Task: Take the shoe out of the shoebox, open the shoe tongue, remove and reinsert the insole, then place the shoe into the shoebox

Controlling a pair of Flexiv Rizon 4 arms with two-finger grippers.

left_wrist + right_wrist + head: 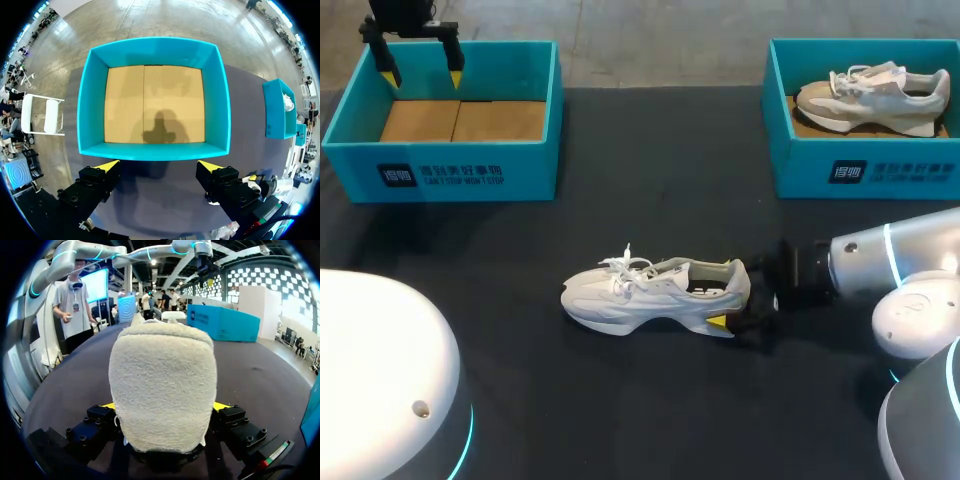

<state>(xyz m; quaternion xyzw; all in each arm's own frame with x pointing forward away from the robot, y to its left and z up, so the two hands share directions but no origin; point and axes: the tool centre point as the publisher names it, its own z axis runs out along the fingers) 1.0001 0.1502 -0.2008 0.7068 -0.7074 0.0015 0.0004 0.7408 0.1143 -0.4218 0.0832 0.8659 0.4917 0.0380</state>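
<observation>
A white shoe (645,293) lies on its sole in the middle of the dark table, toe pointing left. My right gripper (735,298) is at its heel, open, with one finger on each side. In the right wrist view the heel (162,390) fills the gap between the yellow fingertips (220,405); I cannot see whether they touch it. The empty teal shoebox (440,175) stands at the back left, its cardboard floor bare. My left gripper (421,72) hangs open above that shoebox's (155,151) near wall, holding nothing (159,166).
A second teal box (865,170) at the back right holds a beige and white shoe (875,95). Dark tabletop lies bare between the two boxes and in front of the white shoe.
</observation>
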